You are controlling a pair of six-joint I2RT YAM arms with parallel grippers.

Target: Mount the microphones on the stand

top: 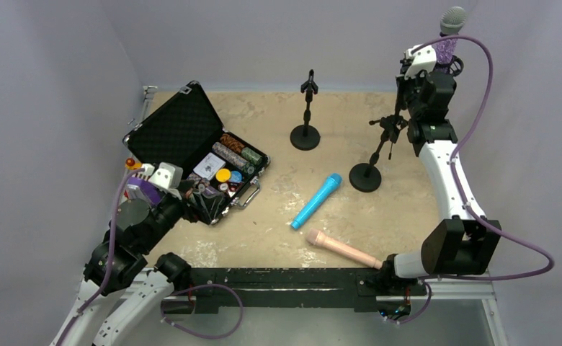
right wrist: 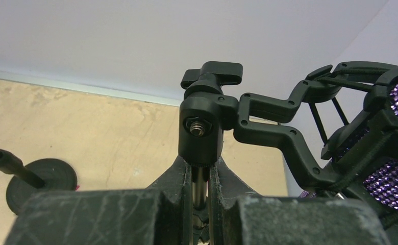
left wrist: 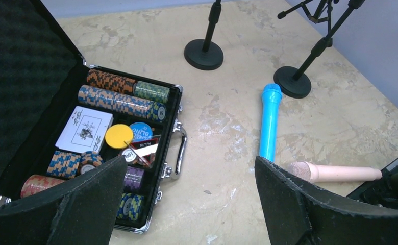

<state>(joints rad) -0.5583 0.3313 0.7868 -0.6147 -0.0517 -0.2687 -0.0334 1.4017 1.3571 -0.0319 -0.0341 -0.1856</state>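
The glittery purple microphone [top: 449,40] with a grey mesh head sits in a black shock mount [right wrist: 289,132] on a stand at the far right; its purple body [right wrist: 391,178] shows in the right wrist view. My right gripper [right wrist: 200,186] is shut on that stand's metal pole [right wrist: 200,176], just below the swivel joint. It also shows in the top view [top: 426,94]. The blue microphone [top: 316,200] and the peach-pink microphone [top: 343,249] lie on the table. My left gripper [left wrist: 189,163] is open and empty beside the case.
An upright stand [top: 306,108] and a tilted stand [top: 377,148] with round bases stand at the back middle. An open black poker-chip case [top: 174,130] lies at the left, its lid [left wrist: 18,76] raised. Grey walls close in the table.
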